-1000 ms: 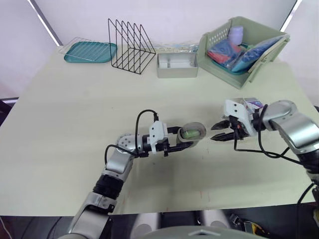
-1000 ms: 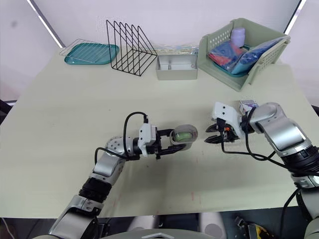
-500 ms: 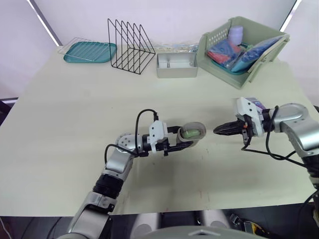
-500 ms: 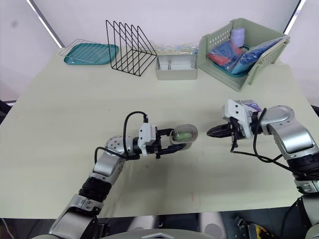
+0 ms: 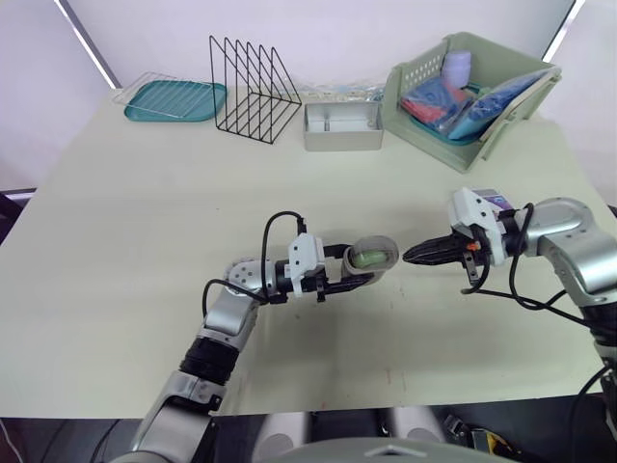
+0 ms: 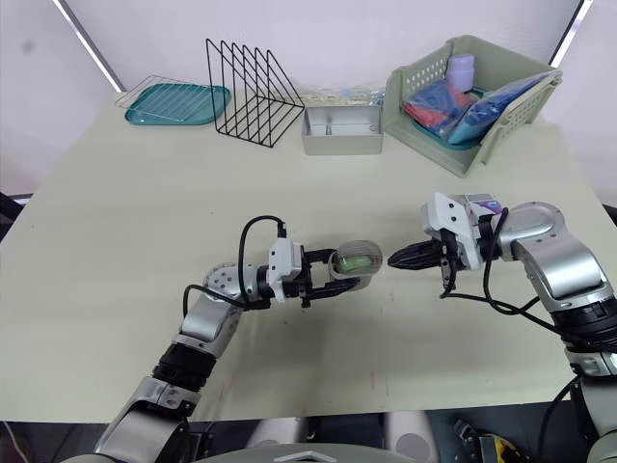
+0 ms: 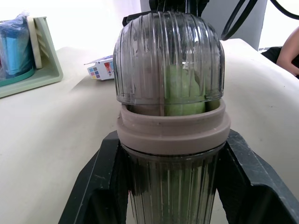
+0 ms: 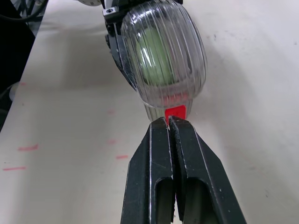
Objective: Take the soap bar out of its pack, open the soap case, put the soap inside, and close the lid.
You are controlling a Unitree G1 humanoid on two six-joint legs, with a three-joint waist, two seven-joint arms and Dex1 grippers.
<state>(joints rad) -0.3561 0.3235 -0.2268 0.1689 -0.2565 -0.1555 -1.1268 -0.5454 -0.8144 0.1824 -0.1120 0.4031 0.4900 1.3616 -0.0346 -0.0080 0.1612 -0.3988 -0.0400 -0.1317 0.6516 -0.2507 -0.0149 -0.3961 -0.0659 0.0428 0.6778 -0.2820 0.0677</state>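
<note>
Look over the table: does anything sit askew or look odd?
The green basket at the far right sits tilted, its packets slumped against one side. The lid of the soap case held by the left gripper sits askew.

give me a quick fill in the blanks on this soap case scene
The left pincer grips the clear soap case, which holds a ___ soap bar. The right pincer is ___, aimed at the case. The plastic basket stands at the table's far ___ corner.
Missing: green; shut; right.
</note>
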